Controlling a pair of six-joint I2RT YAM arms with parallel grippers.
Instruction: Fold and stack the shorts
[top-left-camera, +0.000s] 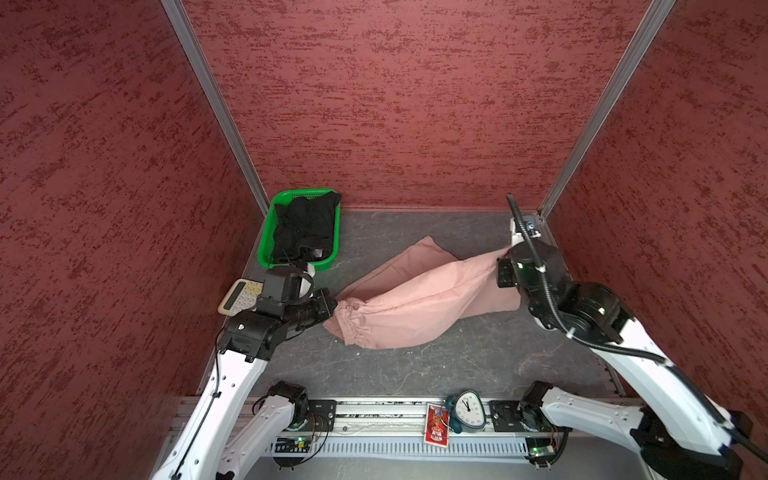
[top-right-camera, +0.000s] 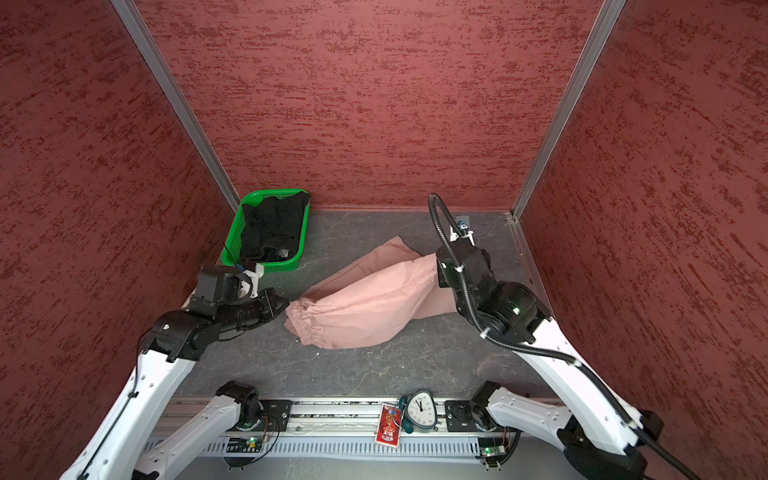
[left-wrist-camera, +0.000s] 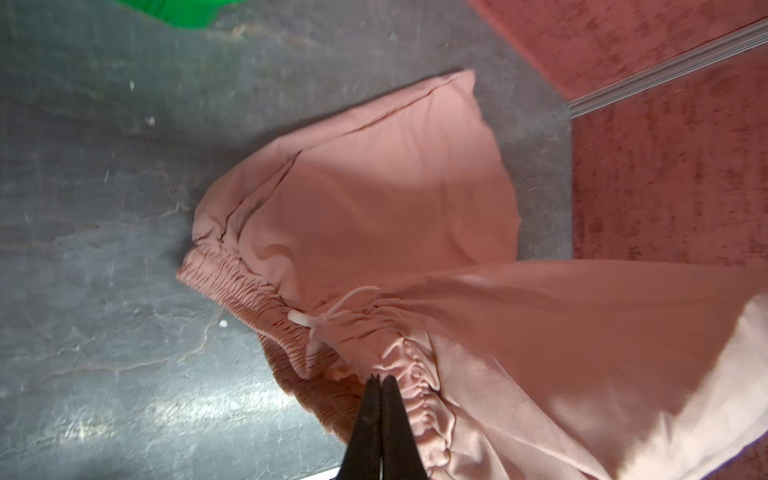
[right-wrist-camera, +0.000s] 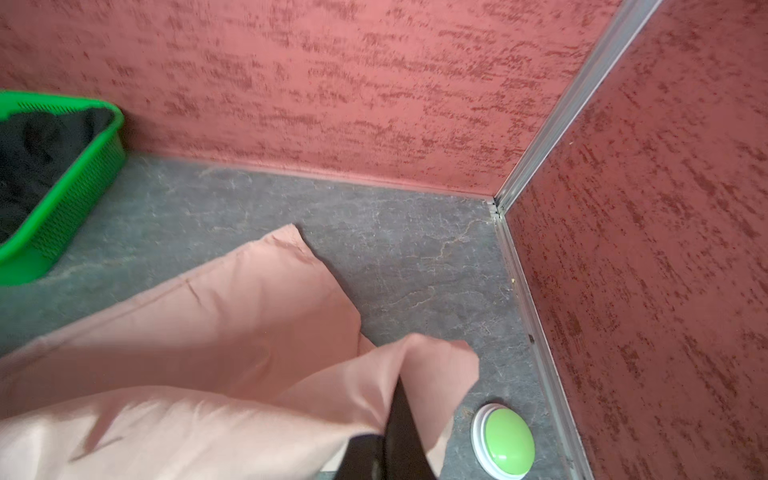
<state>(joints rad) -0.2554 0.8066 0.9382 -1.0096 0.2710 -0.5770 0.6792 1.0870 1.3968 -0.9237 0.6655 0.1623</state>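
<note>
Red textured walls close in a grey, marbled tabletop (top-left-camera: 415, 374). On the rail at its near edge stand a clock (top-left-camera: 468, 409) and a red card (top-left-camera: 436, 428).

The pink shorts (top-left-camera: 415, 299) lie across the middle of the tabletop, drawn out between the two arms. The gathered waistband is toward the left edge and the legs run toward the right edge. One leg rests flat and points to the far edge; the other is lifted.

The left end effector (left-wrist-camera: 379, 379) has its jaws pinched fully together on the waistband, close to the white drawstring. The right end effector (right-wrist-camera: 397, 386) is likewise closed, with the lifted leg's cloth wrapped around its tip. A green button (right-wrist-camera: 508, 441) sits just beside it on the tabletop.

A calculator (top-left-camera: 241, 297) lies at the left edge. In the far left corner the black shorts (top-left-camera: 307, 226) sit crumpled in a green basket (top-left-camera: 266, 232), untouched.

This looks like the first fold of the pink pair, with the stack not yet begun. The next move probably calls for carrying the lifted leg over the flat one while the waistband stays anchored. Both arms would need to keep even tension so the thin cloth lands smooth and does not slip free.
</note>
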